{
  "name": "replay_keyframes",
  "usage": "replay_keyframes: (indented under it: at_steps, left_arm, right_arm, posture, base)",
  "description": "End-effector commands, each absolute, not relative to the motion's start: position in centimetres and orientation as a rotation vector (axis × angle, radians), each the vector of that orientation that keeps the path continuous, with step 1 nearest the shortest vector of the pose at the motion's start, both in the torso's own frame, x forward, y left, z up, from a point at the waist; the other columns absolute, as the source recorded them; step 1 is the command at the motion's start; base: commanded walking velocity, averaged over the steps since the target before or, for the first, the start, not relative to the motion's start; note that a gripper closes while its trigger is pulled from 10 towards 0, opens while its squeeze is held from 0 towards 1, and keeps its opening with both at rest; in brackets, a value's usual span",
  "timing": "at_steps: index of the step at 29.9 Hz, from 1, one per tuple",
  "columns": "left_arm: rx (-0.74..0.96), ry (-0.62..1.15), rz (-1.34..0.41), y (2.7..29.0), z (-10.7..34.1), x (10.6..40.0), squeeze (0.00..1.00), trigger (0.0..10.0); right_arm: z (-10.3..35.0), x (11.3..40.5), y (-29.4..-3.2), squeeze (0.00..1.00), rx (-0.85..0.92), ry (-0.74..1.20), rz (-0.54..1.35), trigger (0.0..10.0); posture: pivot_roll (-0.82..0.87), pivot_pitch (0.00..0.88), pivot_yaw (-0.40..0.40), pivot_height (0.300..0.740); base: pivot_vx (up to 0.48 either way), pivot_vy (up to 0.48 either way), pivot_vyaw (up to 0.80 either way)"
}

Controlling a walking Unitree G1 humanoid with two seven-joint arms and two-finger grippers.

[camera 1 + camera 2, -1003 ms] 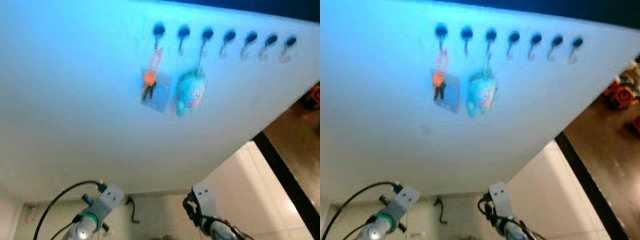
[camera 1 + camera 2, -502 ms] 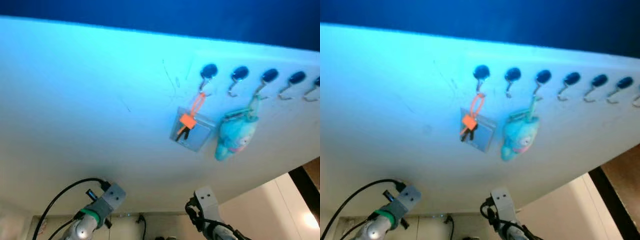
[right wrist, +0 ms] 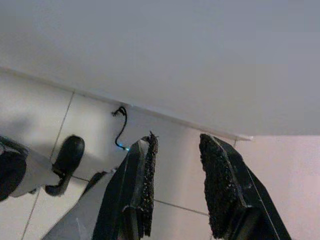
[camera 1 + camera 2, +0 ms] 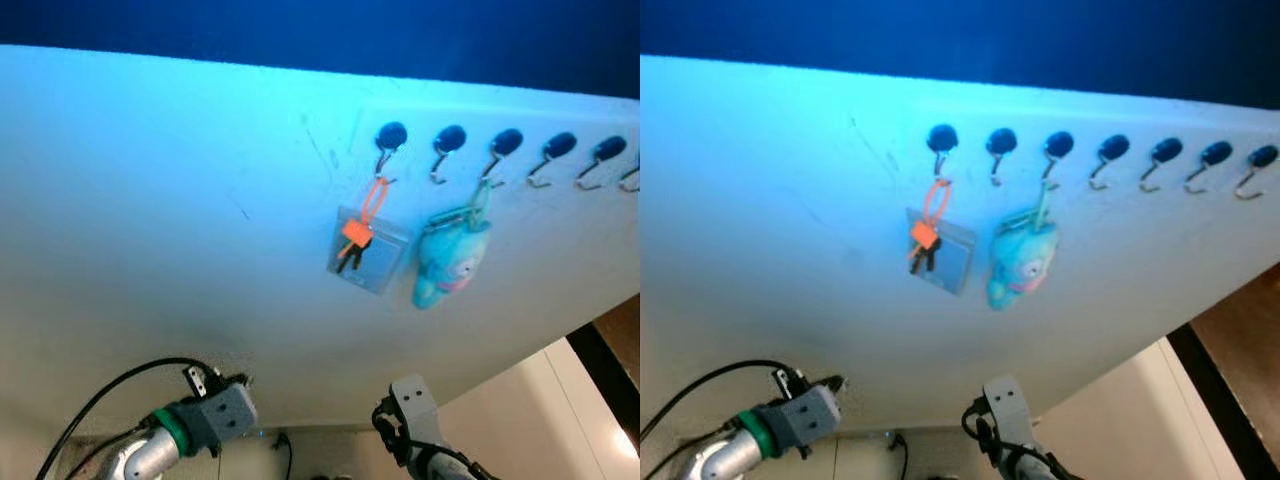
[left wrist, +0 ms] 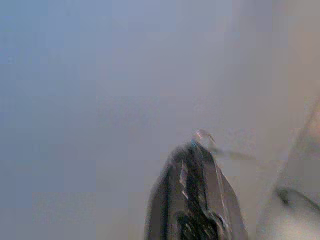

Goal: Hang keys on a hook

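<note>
Both arms hang low in front of the white wall (image 4: 150,250), wrists bent so the left pincer aims nearly level toward the wall and the right one slants down. The right pincer (image 3: 177,175) has its two black fingers apart, gripping nothing. The left pincer (image 5: 197,195) looks pressed together, its tips blurred. Well above both pincers, the keys (image 4: 352,245) hang by an orange strap on the first hook (image 4: 388,140) of a row; a blue plush toy (image 4: 448,260) hangs two hooks along.

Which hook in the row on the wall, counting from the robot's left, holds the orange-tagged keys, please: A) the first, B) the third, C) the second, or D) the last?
A: the orange-tagged keys hang from the first hook, while the blue plush toy hangs from the third.
</note>
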State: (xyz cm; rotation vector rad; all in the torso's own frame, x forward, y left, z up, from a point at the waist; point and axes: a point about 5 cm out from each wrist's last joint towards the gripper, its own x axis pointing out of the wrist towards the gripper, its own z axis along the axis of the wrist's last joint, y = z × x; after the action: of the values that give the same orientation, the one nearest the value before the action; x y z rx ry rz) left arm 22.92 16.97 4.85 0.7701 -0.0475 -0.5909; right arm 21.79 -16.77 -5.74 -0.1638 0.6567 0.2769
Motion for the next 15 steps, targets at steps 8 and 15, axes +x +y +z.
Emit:
replay_keyframes:
  at_steps: [8,15]
  left_arm:
    - [0.943,-0.575,-0.255,18.2,16.6,22.7,0.0,10.0]
    - [1.077,-0.764,-0.292,18.1,21.6,20.4,0.0,10.0]
  right_arm:
    - [-6.2,21.2,-16.8,0.0,-0.182,0.702,0.3,10.0]
    - [-5.7,22.3,-15.7,0.0,-0.202,0.69,0.351,10.0]
  posture:
    - [0.08,0.089,-0.082,0.74]
    - [0.13,0.096,-0.093,0.74]
  base:
    - [0.0,0.0,0.0]
    - [0.0,0.0,0.0]
